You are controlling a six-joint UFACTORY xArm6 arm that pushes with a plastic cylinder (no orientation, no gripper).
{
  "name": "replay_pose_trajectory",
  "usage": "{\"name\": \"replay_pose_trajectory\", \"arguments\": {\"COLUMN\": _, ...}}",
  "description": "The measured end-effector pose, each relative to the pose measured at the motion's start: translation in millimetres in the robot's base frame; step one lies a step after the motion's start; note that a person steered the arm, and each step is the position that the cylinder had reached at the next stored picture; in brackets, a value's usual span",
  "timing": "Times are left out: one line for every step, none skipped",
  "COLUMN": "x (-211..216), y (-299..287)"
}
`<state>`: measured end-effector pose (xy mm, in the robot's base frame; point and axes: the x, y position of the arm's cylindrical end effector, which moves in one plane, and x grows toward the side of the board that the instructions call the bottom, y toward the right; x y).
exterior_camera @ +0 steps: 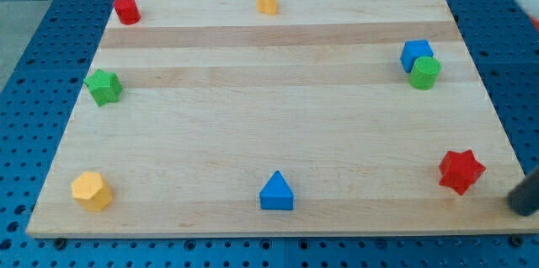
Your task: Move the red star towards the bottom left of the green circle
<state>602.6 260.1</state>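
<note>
The red star (461, 171) lies near the board's lower right corner. The green circle (425, 72) stands at the right side, touching the lower right of a blue cube (416, 53). My rod shows at the view's right edge, and my tip (520, 207) sits over the board, to the right of and a little below the red star, apart from it.
The wooden board (269, 125) also holds a red cylinder (127, 9) at top left, a yellow block (267, 0) at top centre, a green star (104, 88) at left, a yellow hexagon (91, 190) at bottom left, and a blue triangle (276, 192) at bottom centre.
</note>
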Motion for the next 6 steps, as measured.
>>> {"name": "replay_pose_trajectory", "arguments": {"x": -21.9, "y": -59.2}}
{"name": "replay_pose_trajectory", "arguments": {"x": -73.7, "y": -73.9}}
{"name": "replay_pose_trajectory", "arguments": {"x": -64.9, "y": -74.0}}
{"name": "replay_pose_trajectory", "arguments": {"x": -17.7, "y": -67.5}}
{"name": "replay_pose_trajectory", "arguments": {"x": -29.6, "y": -42.9}}
{"name": "replay_pose_trajectory", "arguments": {"x": -83.5, "y": -33.7}}
